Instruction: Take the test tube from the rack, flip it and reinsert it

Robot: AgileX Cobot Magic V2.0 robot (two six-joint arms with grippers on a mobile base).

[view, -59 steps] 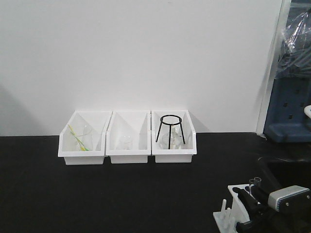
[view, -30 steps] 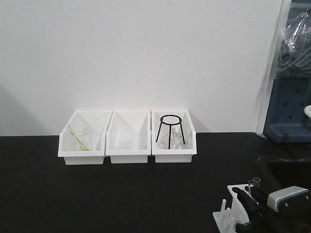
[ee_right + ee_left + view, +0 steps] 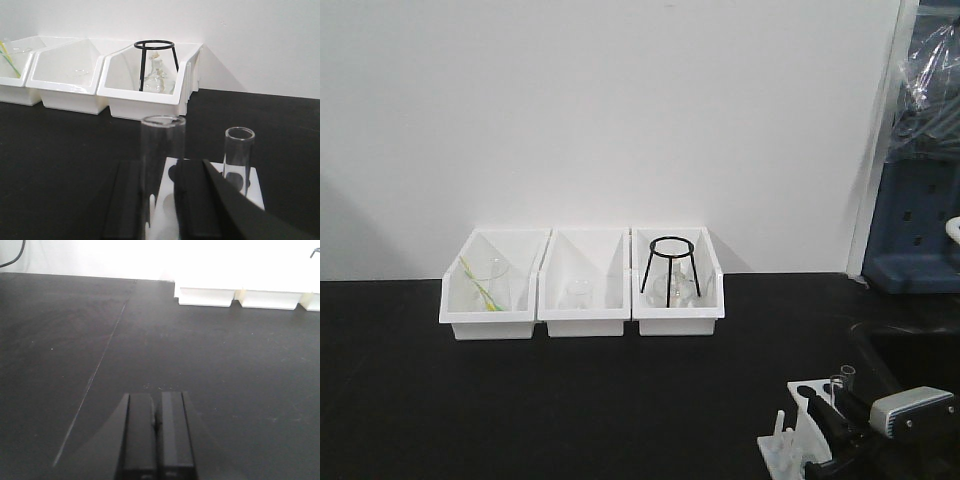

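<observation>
1. Slightly lower than a second ago, the right claw (image 3: 832,412) sits at the rack (image 3: 807,425).
2. Its fingers straddle the near tube (image 3: 161,165), which stands in the rack, mouth up; whether they grip it I cannot tell.
3. Left claw (image 3: 156,426) is closed and empty over the worktop (image 3: 200,350).
4. The right claw is now opening.

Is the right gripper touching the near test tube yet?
Cannot tell. In the right wrist view the test tube stands between the right gripper's fingers, but glass and blur hide any gap or contact.
</observation>
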